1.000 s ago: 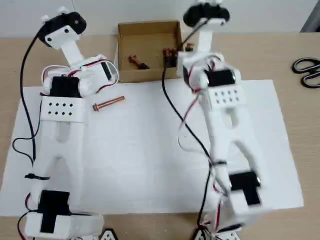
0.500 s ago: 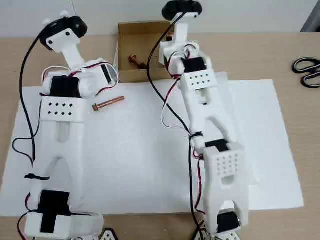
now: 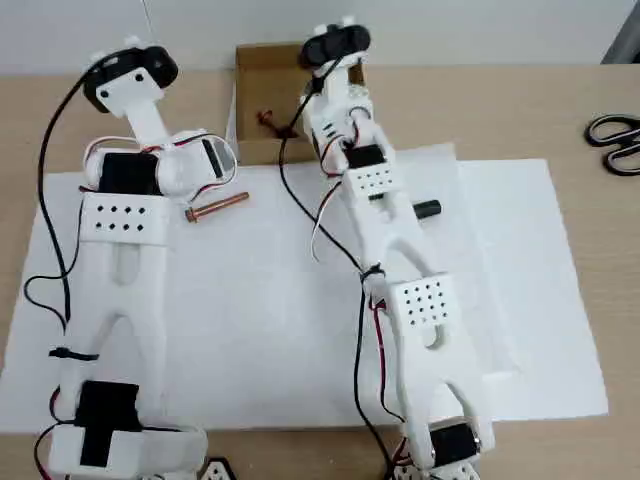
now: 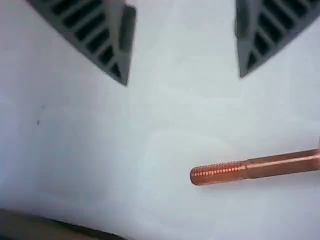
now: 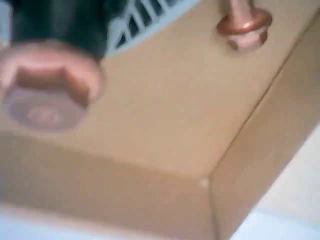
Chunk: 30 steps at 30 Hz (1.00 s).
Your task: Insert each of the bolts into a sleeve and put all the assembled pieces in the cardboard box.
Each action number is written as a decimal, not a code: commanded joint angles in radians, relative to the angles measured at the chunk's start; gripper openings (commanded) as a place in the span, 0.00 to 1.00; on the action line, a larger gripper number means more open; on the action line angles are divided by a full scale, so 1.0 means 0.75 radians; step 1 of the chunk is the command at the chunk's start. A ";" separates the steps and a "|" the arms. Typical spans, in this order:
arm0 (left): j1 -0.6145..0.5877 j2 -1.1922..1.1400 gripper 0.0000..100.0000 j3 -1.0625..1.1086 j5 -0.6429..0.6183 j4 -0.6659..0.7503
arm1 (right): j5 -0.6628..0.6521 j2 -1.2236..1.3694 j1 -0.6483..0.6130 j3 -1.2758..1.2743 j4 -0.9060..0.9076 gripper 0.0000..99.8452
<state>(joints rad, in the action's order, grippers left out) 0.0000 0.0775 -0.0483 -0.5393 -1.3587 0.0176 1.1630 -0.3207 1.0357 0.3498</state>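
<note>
My right gripper [image 3: 318,105] hangs inside the cardboard box [image 3: 262,58], shut on an assembled piece [image 5: 50,85]: a copper bolt head with a black sleeve, seen close against a grey ribbed finger [image 5: 135,20]. A second bolt head [image 5: 245,27] rests on the box floor, and another assembled piece [image 3: 272,122] lies at the box's left. A loose copper bolt [image 3: 217,207] lies on the white sheet beside the left arm. My left gripper [image 4: 182,50] hovers open just above the sheet, with the bolt's threaded end [image 4: 220,172] a little way off. A black sleeve [image 3: 427,209] lies right of the right arm.
The white sheet [image 3: 250,330] covers most of the wooden table. Black scissors [image 3: 615,140] lie at the far right edge. Box walls [image 5: 260,145] rise close around the right gripper. Cables trail along both arms.
The right arm has swung left from the box's right side to over its middle, uncovering the black sleeve on the sheet. The left arm has barely moved.
</note>
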 commanded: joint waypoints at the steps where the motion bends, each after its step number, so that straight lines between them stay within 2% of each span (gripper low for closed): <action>1: 0.010 0.023 0.13 -0.064 0.014 -0.004 | -0.020 0.026 -0.021 0.166 -0.052 0.01; 6: 0.006 0.023 0.13 -0.064 0.057 -0.004 | -0.025 0.081 -0.040 0.252 0.015 0.02; 14: 0.006 0.023 0.13 -0.118 0.068 -0.008 | -0.027 0.081 -0.066 0.278 0.341 0.28; 22: 0.000 0.023 0.13 -0.122 0.070 -0.010 | -0.090 0.079 -0.034 0.419 0.404 0.29; 25: -0.002 0.039 0.13 -0.122 0.070 -0.010 | -0.090 0.079 -0.003 0.573 0.580 0.29; 30: 0.010 0.151 0.13 -0.118 0.065 0.016 | -0.090 0.069 0.044 0.869 1.053 0.29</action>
<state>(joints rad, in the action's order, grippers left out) 0.0046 0.1082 -0.0959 -0.4933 -1.3648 -0.0391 1.2520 -0.3084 1.5604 0.9513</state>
